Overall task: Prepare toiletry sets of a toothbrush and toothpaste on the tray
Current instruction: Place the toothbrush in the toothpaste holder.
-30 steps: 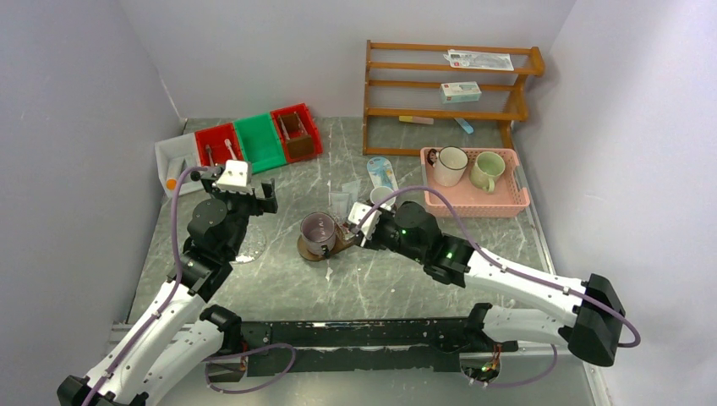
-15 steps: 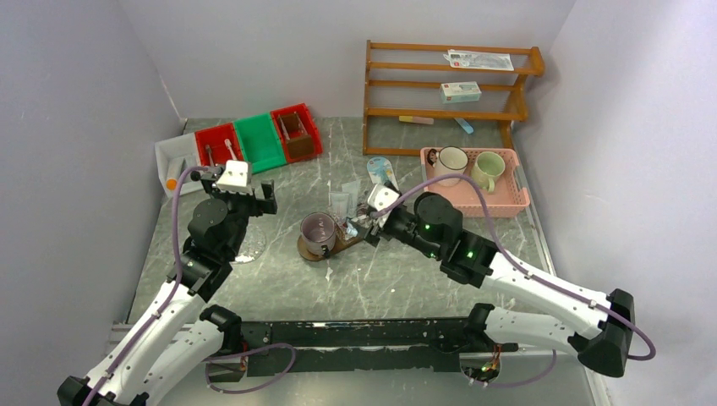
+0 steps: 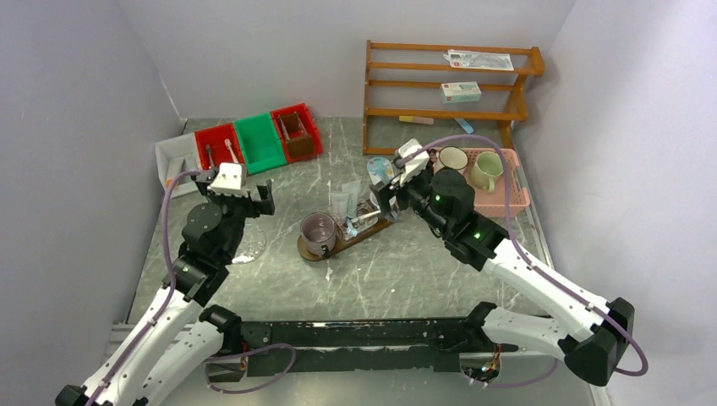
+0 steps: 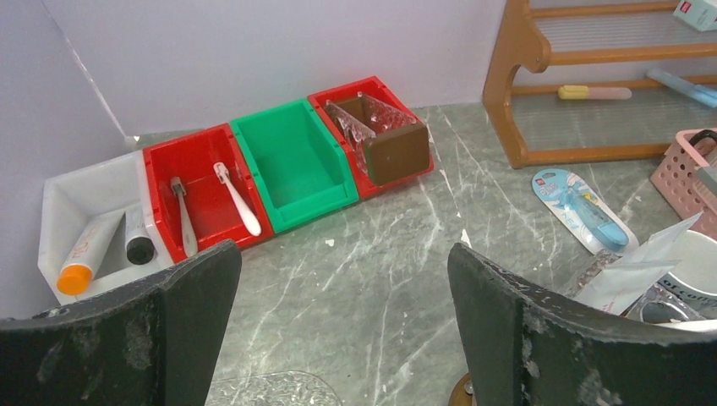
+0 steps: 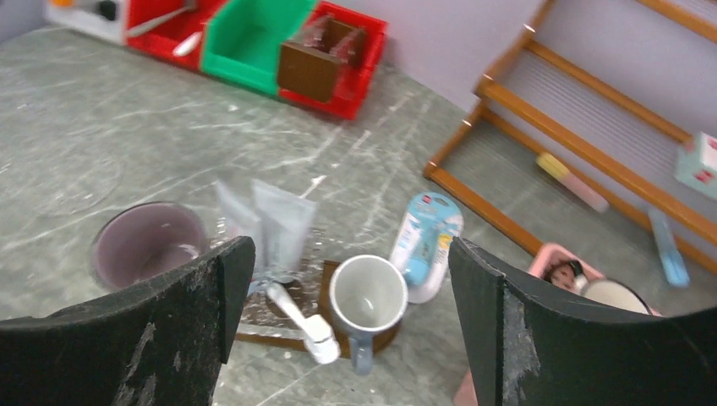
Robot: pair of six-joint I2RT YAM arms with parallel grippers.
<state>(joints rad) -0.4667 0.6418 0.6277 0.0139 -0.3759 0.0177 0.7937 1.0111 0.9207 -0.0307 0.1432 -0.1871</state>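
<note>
The left end effector (image 4: 342, 262) and right end effector (image 5: 347, 254) gape empty; a careless descent could knock the mug (image 5: 368, 296) off the tray (image 3: 362, 236).

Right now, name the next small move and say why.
Probably send the right gripper toward the white mug in the pink basket: its jaws stand open and empty, and the mug on the tray looks empty.
</note>
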